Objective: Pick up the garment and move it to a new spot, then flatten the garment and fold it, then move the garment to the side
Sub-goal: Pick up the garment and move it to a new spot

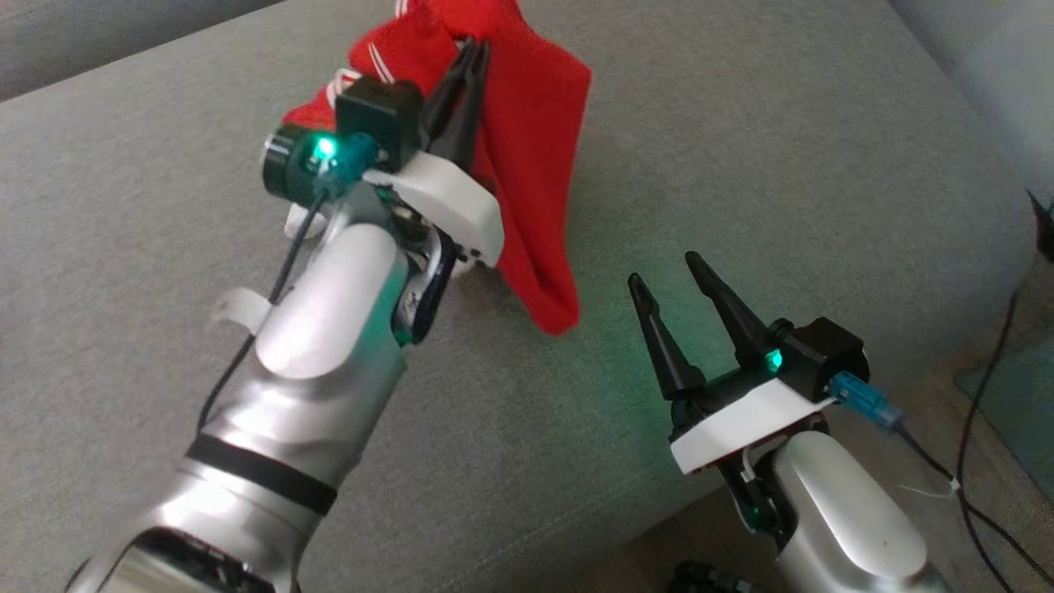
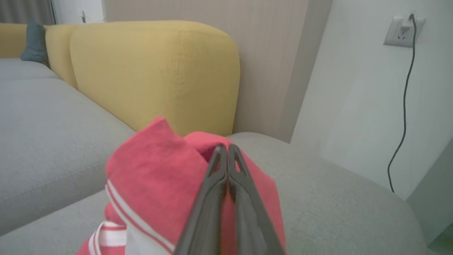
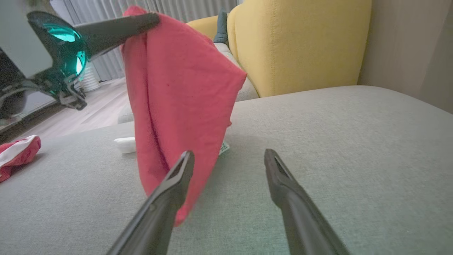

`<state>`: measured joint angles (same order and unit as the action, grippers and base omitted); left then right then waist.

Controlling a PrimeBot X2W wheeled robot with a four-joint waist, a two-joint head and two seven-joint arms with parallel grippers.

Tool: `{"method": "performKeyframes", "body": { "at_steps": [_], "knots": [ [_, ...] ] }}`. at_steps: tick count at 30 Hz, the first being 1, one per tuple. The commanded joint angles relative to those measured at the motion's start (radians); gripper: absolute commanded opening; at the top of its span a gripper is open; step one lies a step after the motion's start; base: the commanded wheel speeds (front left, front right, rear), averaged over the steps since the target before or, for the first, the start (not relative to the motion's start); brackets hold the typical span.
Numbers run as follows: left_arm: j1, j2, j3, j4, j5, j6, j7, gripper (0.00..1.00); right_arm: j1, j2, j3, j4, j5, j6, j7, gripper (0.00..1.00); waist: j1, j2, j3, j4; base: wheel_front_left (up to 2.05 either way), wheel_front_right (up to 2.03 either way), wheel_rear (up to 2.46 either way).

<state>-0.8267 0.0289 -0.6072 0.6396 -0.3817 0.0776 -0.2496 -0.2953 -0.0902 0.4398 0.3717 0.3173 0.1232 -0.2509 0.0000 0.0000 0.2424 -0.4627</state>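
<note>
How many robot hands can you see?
2. The left gripper, upper left, is shut on the red garment; the right gripper, lower right, is open over the grey sofa.

Grey cushion (image 1: pixel 741 165) bears garment (image 3: pixel 17 152) end, small white object (image 3: pixel 124 144).

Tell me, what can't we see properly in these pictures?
- Head view: the top of the red garment is cut off by the upper edge; the left arm covers its left side.
- Left wrist view: the left tool hides the pinched spot.
- Right wrist view: a small white object partly behind the garment, too small to name.
</note>
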Motion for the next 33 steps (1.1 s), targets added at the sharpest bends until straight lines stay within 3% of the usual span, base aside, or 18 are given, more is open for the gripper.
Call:
{"method": "performKeyframes", "body": {
  "at_steps": [1,2,9,16,22,33],
  "knots": [
    [-0.016,0.022,0.003,-0.015,-0.028,0.032,-0.012,0.61,-0.012,0.014,0.006,-0.031,0.009,0.008,-0.011,1.00,0.0000,0.0000,0.010,-0.015,0.00,0.00,0.00],
    [-0.009,0.022,-0.006,-0.008,-0.033,0.045,-0.012,1.00,-0.010,0.014,0.002,-0.031,0.008,0.008,-0.011,1.00,0.0000,0.0000,0.010,-0.011,0.00,0.00,0.00],
    [0.058,0.021,-0.004,0.027,-0.036,0.100,-0.012,1.00,-0.001,0.011,-0.010,-0.033,0.001,0.008,-0.011,1.00,0.0000,0.0000,0.003,0.046,0.00,0.00,0.00],
    [0.208,0.040,0.118,-0.040,0.036,0.151,-0.012,1.00,0.015,-0.006,-0.046,-0.036,-0.021,0.008,-0.011,1.00,0.0000,0.0000,-0.034,0.155,0.00,0.00,0.00],
    [0.385,0.049,0.205,-0.146,0.116,0.150,-0.012,1.00,0.045,-0.013,-0.109,-0.024,-0.042,0.008,-0.011,1.00,0.0000,0.0000,-0.080,0.274,0.00,0.00,0.00],
    [0.683,0.035,0.383,-0.351,0.200,0.170,-0.012,1.00,0.105,-0.006,-0.185,0.007,-0.079,0.008,-0.011,1.00,0.0000,0.0000,-0.168,0.371,0.00,0.00,0.00]
  ]
}}
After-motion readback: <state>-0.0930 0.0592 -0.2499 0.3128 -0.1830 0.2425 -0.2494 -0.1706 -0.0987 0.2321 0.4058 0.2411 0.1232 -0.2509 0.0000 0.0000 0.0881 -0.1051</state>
